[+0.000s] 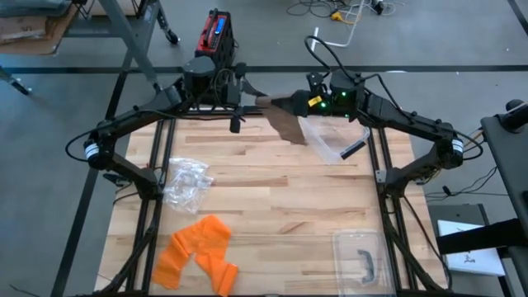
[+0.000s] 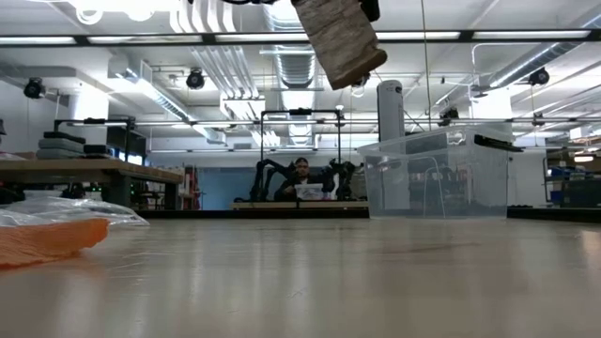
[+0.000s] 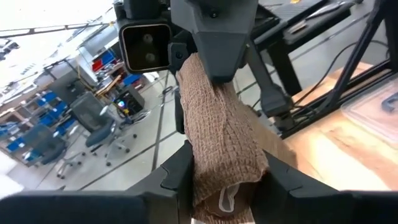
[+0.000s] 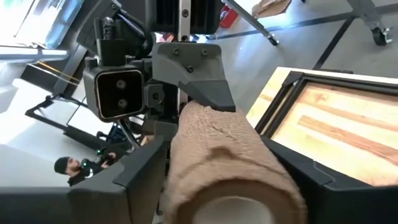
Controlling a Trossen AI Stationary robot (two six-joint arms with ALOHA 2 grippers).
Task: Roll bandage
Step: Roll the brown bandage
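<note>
Brown bandage (image 1: 285, 120) aloft at table's (image 1: 272, 206) twelve o'clock, left gripper (image 1: 252, 103) clenched on one end, right gripper (image 1: 301, 103) closing on the roll.

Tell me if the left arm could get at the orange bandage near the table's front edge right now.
Probably not yet. The left gripper is shut on the brown bandage, held up at the far edge with the right gripper closing on it. The orange bandage lies uncovered on its side, clear of the plastic bag.

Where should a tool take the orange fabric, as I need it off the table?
Judging from above, grip the orange fabric at its raised, crumpled upper fold, coming straight down. It lies flat and spread near the table's front left, so edges offer little; the bunched ridge gives something to pinch.
</note>
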